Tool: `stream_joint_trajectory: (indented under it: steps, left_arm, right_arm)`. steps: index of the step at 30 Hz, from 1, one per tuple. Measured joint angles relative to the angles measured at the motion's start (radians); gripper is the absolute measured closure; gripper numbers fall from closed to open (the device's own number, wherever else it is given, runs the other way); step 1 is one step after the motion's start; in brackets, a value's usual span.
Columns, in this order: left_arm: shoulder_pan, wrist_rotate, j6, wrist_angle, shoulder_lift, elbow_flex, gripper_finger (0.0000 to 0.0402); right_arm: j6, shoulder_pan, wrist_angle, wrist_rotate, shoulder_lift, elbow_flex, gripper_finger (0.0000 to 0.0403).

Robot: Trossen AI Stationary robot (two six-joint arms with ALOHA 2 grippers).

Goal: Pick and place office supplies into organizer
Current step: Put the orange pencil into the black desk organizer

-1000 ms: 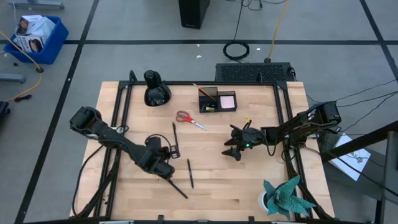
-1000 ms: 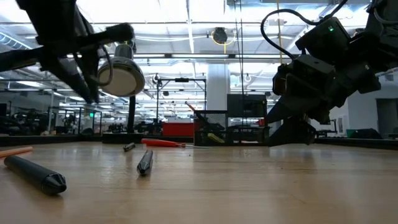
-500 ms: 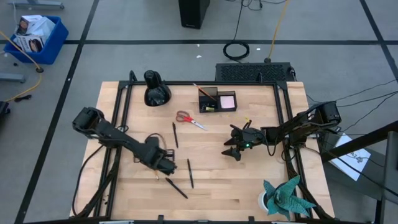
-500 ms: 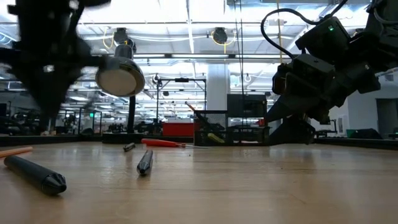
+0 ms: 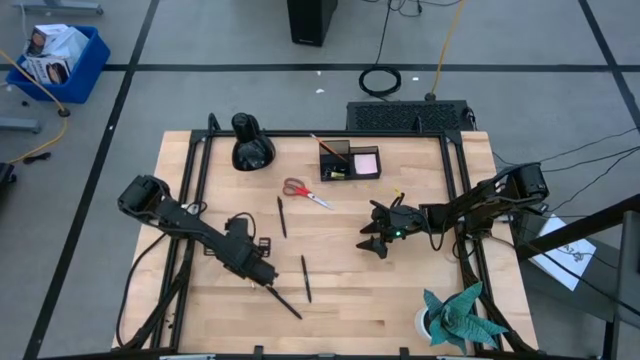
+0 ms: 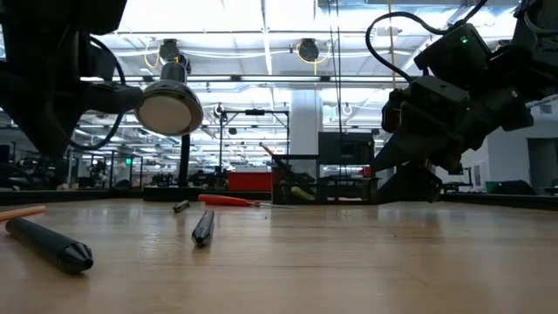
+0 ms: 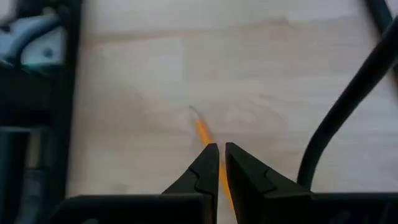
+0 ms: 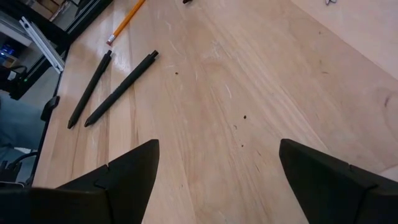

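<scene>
Pencil (image 7: 202, 132) shows orange in the left wrist view, running lengthwise straight out from between the left gripper (image 7: 219, 151), whose fingers are nearly together, well above it. From above, the left gripper (image 5: 262, 272) is nearest; the organizer (image 5: 349, 160) lies far ahead. The right gripper (image 8: 216, 163) idles, spread wide.

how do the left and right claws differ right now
The left claw is nearly shut, its tips well above an orange pencil lying on the table. The right claw is wide open with nothing between its fingers, over bare wood. Both are dark and two-fingered.
</scene>
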Motion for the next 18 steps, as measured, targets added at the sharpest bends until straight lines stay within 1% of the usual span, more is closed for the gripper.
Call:
stream_joint_trajectory:
  steps: [1,3,5,8,13,15,16,18]
  left_arm:
    - [-0.001,0.019,0.006,-0.007,0.0,0.001,0.0366]
    - [0.005,0.121,0.006,-0.025,-0.001,0.001,0.0366]
    - [0.012,0.181,0.006,-0.023,-0.01,0.002,0.0366]
    - [0.013,0.191,0.015,-0.023,-0.019,0.003,0.0366]
    - [-0.052,0.126,0.042,0.059,-0.018,0.003,0.0366]
    - [-0.09,0.101,-0.044,0.083,-0.017,0.004,0.0366]
    - [-0.108,0.104,-0.088,0.089,-0.017,0.009,0.0366]
    - [-0.151,0.122,-0.227,0.098,-0.017,0.035,0.0366]
  right_arm:
    - [0.0,0.0,0.0,0.0,0.0,0.0,0.0078]
    - [0.0,0.0,0.0,0.0,0.0,0.0,0.0078]
    - [0.0,0.0,0.001,0.0,0.0,0.0,0.0078]
    - [0.0,0.0,0.0,0.0,0.0,0.0,0.0078]
    - [0.0,0.0,0.001,0.0,0.0,0.0,0.0078]
    - [0.0,0.0,0.002,0.0,0.0,0.0,0.0078]
    - [0.0,0.0,0.001,0.0,0.0,0.0,0.0078]
    - [0.0,0.0,0.001,0.0,0.0,0.0,0.0078]
